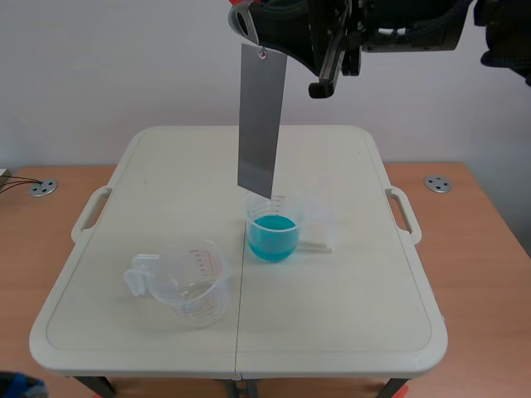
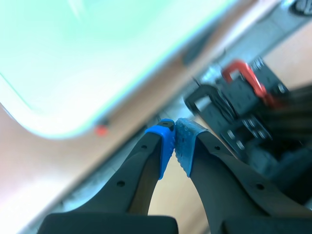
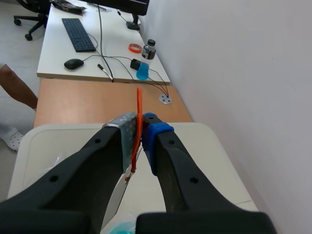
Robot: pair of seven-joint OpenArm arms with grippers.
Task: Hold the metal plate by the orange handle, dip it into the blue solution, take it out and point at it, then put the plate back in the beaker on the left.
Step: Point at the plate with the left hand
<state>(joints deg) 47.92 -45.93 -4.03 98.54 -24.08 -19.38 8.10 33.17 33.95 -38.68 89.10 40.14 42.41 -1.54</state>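
My right gripper (image 3: 139,130) is shut on the thin orange handle (image 3: 139,102), high above the table. The grey metal plate (image 1: 261,124) hangs straight down from it. The plate's lower edge is just above the rim of the small beaker of blue solution (image 1: 272,233) at the table's middle. To the left and nearer me stands an empty clear beaker (image 1: 187,282) with red marks. My left gripper (image 2: 174,142) is shut on nothing, low beside the table's edge (image 2: 112,97); only a bit of that arm (image 1: 17,385) shows in the scene view.
The blue beaker's clear handle sticks out to its right. The white folding table (image 1: 348,332) has handles at both sides (image 1: 91,211) (image 1: 405,211). Metal discs (image 1: 43,187) (image 1: 437,184) sit on the wooden surface beyond.
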